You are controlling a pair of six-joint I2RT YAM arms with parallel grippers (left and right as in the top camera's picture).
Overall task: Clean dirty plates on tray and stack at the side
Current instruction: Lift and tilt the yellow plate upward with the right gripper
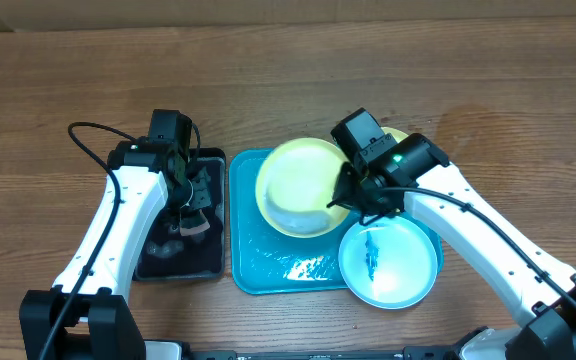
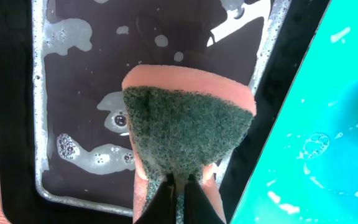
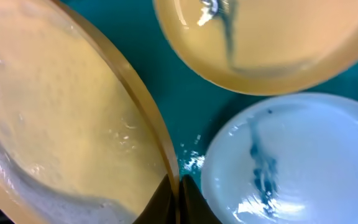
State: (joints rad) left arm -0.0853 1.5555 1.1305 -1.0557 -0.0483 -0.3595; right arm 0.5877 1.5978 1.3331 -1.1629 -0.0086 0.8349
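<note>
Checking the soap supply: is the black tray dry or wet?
Wet: foam patches and bubbles lie on the black tray floor below the sponge.

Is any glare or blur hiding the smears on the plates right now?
Overhead: bright glare on the wet tray, but the blue plate smear reads clearly. Right wrist: the held yellow plate is close and soft; highlights fleck the blue plate's lower rim. Left wrist: sponge sharp, a white reflection on the black tray.

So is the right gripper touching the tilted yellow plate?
Touching. The right wrist view shows the right gripper pinching the rim of the tilted yellow plate.
</note>
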